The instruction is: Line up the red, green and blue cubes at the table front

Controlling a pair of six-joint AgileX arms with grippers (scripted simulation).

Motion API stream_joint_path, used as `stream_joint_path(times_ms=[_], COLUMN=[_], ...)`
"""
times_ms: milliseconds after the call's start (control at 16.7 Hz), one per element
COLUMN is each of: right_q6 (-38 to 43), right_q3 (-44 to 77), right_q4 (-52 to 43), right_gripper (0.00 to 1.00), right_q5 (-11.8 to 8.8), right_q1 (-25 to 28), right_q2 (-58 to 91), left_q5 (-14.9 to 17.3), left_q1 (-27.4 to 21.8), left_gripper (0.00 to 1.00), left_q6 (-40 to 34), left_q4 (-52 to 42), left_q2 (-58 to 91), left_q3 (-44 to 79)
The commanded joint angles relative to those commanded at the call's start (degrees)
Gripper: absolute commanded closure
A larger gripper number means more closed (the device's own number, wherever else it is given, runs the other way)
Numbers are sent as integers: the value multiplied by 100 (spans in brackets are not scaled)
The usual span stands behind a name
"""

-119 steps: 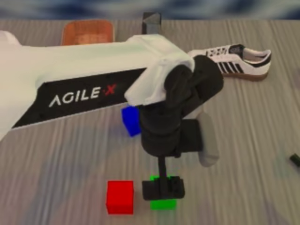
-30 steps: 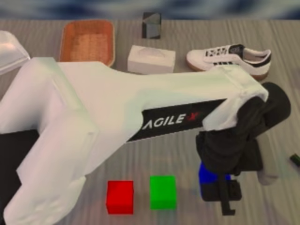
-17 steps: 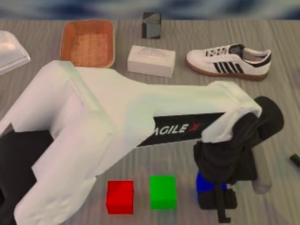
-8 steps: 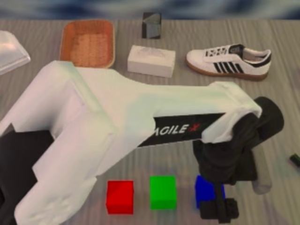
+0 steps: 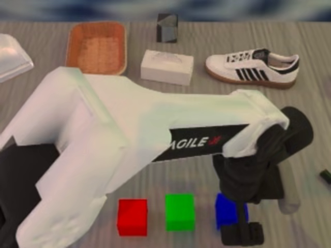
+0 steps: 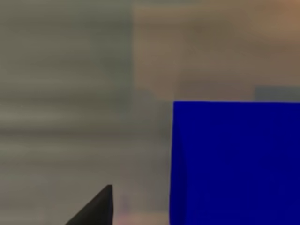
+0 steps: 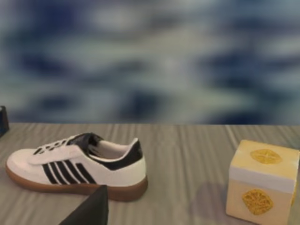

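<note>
Three cubes stand in a row near the table's front edge: the red cube at left, the green cube in the middle, the blue cube at right. My left gripper hovers over the blue cube's front right side and hides part of it. It is open: in the left wrist view a dark fingertip stands apart from the blue cube. My right gripper is parked at the right edge, open, one fingertip showing.
At the back stand a wicker basket, a white box, a dark block and a sneaker. A clear object lies at the far left. The right wrist view shows a cream and yellow box.
The left arm carried the blue cube to the right of the green one and set it down. Its gripper let go and has stayed in place.
</note>
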Motion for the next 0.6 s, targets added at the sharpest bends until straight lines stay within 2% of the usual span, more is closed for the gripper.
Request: stream_joint_path(times_ms=[600], right_q6=[0], right_q3=[0], right_q4=[0], right_gripper=[0], right_q5=[0], right_q1=[0], right_q2=[0], left_q5=[-4], left_q1=[113], left_gripper=[0], left_q6=[0], left_q4=[-1360], left_q2=[-358], left_q3=[1002])
